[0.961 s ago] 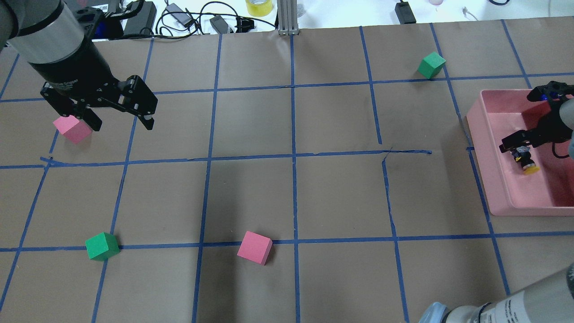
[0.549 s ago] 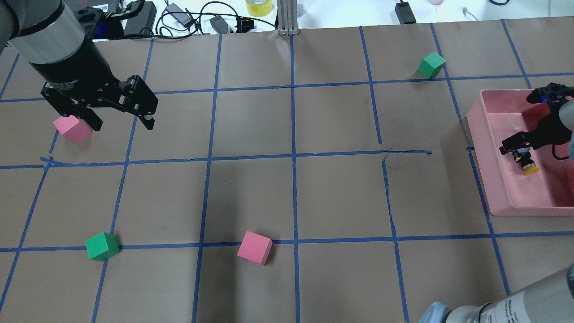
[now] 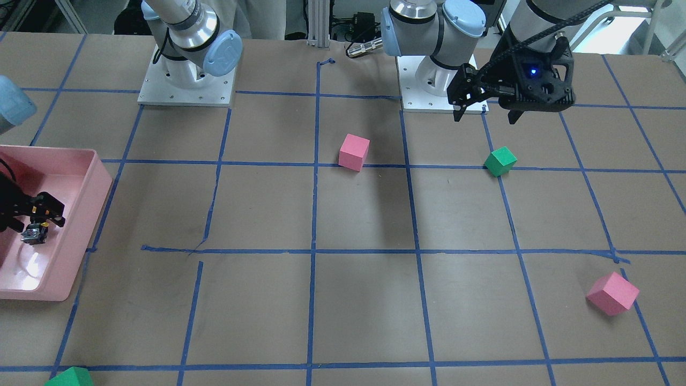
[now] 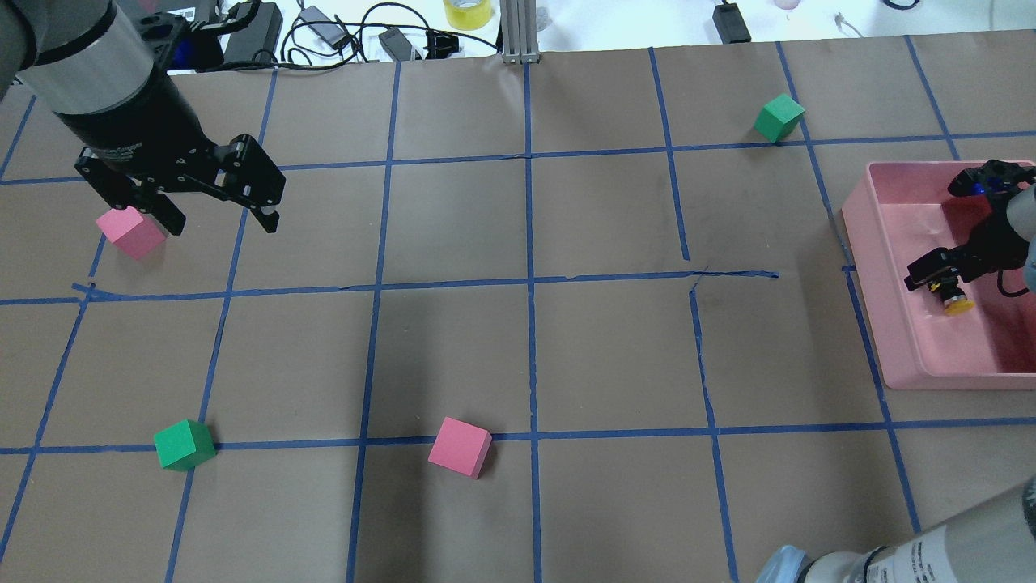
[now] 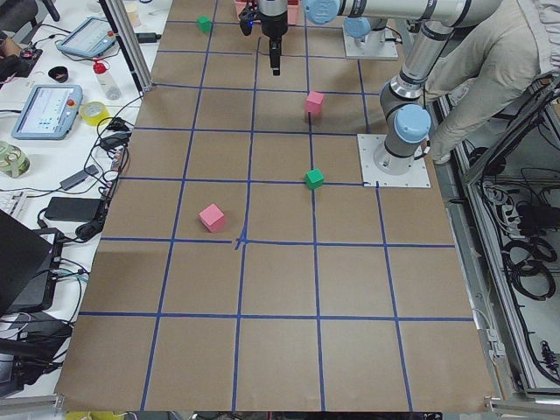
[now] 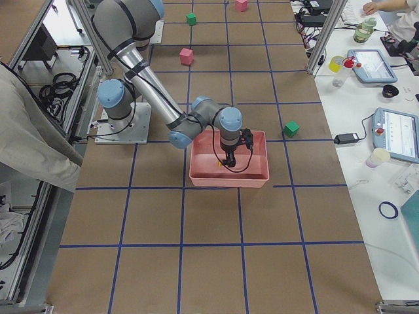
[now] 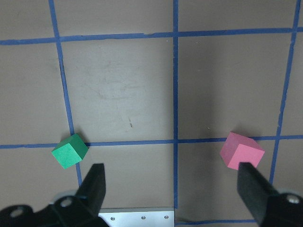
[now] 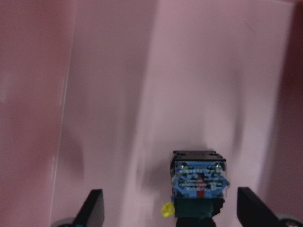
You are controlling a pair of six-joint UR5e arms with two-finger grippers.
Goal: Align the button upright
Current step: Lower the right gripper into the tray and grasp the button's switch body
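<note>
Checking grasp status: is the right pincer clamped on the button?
No: the wrist view shows the right pincer open, its fingers standing clear of the button on both sides.

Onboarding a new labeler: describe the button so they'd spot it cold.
Find the pink tray at the robot's right-hand end of the table. Inside it, just under the right gripper, is the button. It alone has a yellow cap on a black body, and is far smaller than the pink cubes and green cubes outside.
</note>
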